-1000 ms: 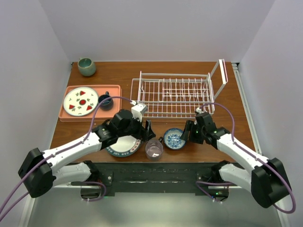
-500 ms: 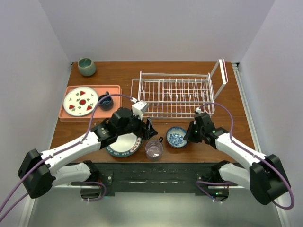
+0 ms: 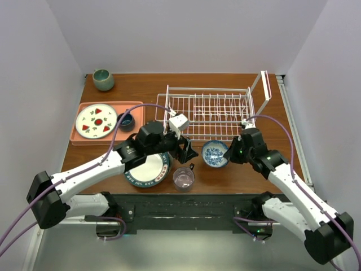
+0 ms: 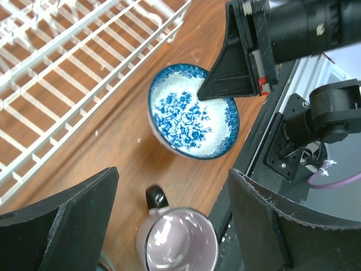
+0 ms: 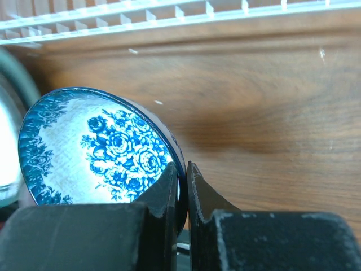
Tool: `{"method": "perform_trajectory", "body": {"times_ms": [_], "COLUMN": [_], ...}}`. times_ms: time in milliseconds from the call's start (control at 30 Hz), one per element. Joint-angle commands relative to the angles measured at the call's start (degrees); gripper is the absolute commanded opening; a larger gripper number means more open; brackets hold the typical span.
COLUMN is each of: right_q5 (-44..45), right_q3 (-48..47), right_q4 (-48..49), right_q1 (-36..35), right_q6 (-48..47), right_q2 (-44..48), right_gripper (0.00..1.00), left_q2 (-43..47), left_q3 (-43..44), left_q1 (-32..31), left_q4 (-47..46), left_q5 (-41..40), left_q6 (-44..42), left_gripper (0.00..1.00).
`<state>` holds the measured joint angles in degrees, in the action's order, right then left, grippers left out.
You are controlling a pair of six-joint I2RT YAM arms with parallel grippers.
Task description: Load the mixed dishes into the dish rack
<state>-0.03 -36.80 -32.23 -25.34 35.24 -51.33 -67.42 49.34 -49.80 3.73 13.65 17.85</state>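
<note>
My right gripper is shut on the right rim of the small blue-and-white bowl. The bowl hangs tilted just in front of the dish rack, a white wire rack with upright prongs. My left gripper stands open above the table, with nothing between its fingers. The pinkish glass mug stands upright below it, near the front edge. The large white plate with a lettered teal rim lies flat under the left arm.
A salmon-pink tray at the left holds a white plate with red fruit marks and a small dark cup. A grey-green cup stands in the back left corner. The rack's tall end piece rises at the right.
My right gripper shut on the bowl's rim and carried it away from the front edge, towards the rack. My left arm rose and moved a little right and back, still partly over the plate.
</note>
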Motion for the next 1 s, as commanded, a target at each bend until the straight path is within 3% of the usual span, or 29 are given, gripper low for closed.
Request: {"method": "perform_trajectory", "body": {"times_ms": [0, 367, 700, 800, 967], "right_q5": [-2.5, -3.7, -2.6, -2.3, -2.2], "right_q3": [-8.6, -20.6, -24.8, -25.6, -26.2], "right_q4": [-3.0, -3.2, -6.7, -7.1, -7.1], "right_q1": [0.0, -0.4, -0.8, -0.8, -0.8], "right_q6": [-2.0, -4.7, -7.6, -7.6, -7.2], "right_q2": [3.1, -6.5, -10.5, -11.7, -12.6], "right_gripper": [0.0, 0.0, 0.0, 0.0, 0.0], "left_q2": [-2.4, -11.0, -18.6, -23.0, -30.7], "left_q3": [5.8, 16.2, 23.0, 25.0, 29.0], "left_q1": [-2.3, -8.8, -12.5, -14.5, -16.4], "left_q4": [-2.8, 0.2, 5.0, 7.1, 10.3], "left_q5": [2.5, -1.5, -7.4, -12.5, -21.9], "left_q6": [-7.7, -21.7, -29.5, -31.1, -33.7], "left_gripper": [0.84, 0.81, 0.79, 0.72, 0.49]}}
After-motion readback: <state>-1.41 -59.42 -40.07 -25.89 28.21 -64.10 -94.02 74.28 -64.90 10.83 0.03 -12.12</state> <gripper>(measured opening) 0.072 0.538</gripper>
